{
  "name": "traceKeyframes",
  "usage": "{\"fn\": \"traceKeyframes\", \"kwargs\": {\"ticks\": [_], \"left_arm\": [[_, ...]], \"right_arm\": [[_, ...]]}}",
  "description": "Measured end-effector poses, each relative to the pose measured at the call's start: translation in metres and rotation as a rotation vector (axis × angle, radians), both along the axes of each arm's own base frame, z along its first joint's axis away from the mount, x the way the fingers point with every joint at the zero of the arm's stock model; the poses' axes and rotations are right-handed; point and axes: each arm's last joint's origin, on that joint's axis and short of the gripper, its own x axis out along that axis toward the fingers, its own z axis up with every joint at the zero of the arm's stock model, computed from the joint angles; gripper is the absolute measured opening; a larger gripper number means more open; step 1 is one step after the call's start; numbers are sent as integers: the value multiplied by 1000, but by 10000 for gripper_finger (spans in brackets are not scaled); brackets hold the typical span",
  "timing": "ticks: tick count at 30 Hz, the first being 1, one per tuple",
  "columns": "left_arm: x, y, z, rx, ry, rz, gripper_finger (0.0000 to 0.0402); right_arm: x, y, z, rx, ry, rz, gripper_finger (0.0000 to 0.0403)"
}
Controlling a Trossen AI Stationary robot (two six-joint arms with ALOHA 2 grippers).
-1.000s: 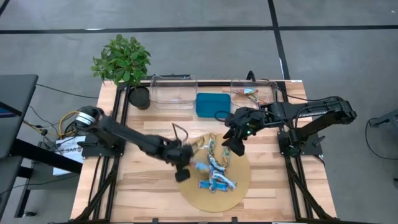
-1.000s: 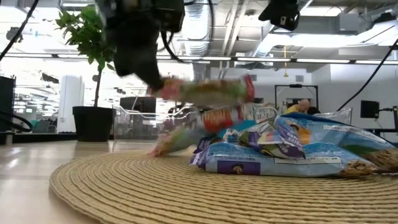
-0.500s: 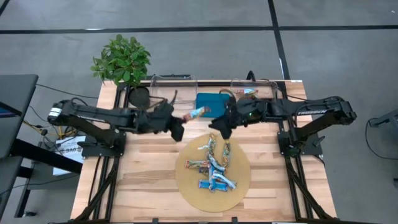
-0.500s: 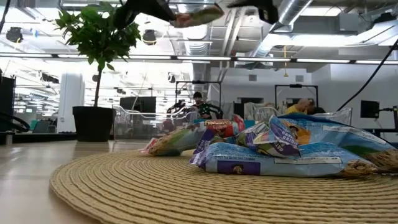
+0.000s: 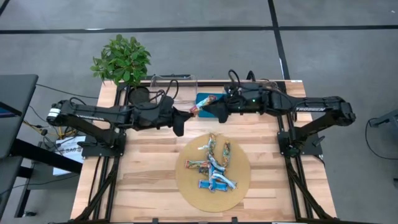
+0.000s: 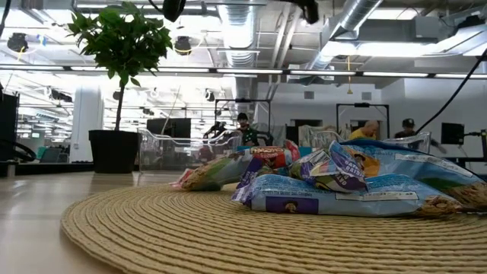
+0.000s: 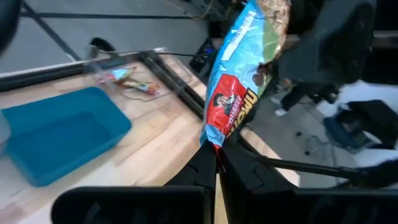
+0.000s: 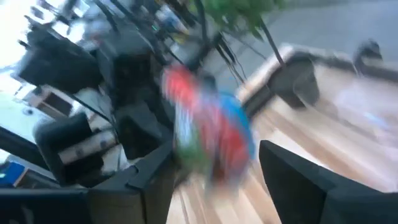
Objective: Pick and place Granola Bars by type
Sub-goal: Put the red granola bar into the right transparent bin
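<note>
A granola bar (image 7: 239, 93) in a blue wrapper with a red patch hangs in the air over the teal tray (image 5: 214, 98), with my left gripper (image 7: 216, 152) shut on its near end. My right gripper (image 8: 214, 149) faces it from the table's right, open. Its fingers stand on either side of the bar's free end (image 8: 211, 134); whether they touch it I cannot tell. In the high view the bar (image 5: 200, 109) bridges the two grippers. Several more bars (image 5: 212, 163) lie heaped on the round woven mat (image 5: 186, 186). My left gripper pinches the bar's end seam (image 7: 214, 142) between its two fingers. The fingers come nearly level from the table's left and lie along the bar. The bar is lifted clear and sticks out beyond the fingertips, slanting up toward my right gripper.
Two clear bins stand at the far edge, one on the left (image 5: 174, 87) and one on the right (image 5: 255, 90) that holds some bars. A potted plant (image 5: 121, 62) stands at the far left corner. Bare wood lies on both sides of the mat.
My left gripper has lifted one bar off the heap on the mat, carried it up and toward the far edge over the teal tray, and tipped from pointing down to nearly level. My right gripper has risen, gone toward the far edge and left, and reached the bar's free end.
</note>
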Motion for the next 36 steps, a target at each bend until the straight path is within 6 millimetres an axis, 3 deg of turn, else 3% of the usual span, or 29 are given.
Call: {"fn": "traceKeyframes", "kwargs": {"ticks": [4, 7, 21, 28, 31, 36], "left_arm": [[3, -1, -2, -6, -3, -21, 0], [3, -1, -1, -6, -7, -20, 0], [3, -1, 0, 33, -6, -14, 0], [4, -1, -1, 79, 9, -53, 0], [4, 0, -2, 76, 18, -76, 15], [3, 9, -6, 66, 69, -65, 76]], "right_arm": [[3, 0, 6, -20, -78, 9, 222], [7, -1, 0, -9, -48, 18, 212], [15, -5, -9, 32, -21, 94, 71], [11, -8, -10, 2, 22, 107, 46], [3, -10, -12, -1, 83, 107, 45], [-8, -14, -17, -18, 190, 96, 43]]}}
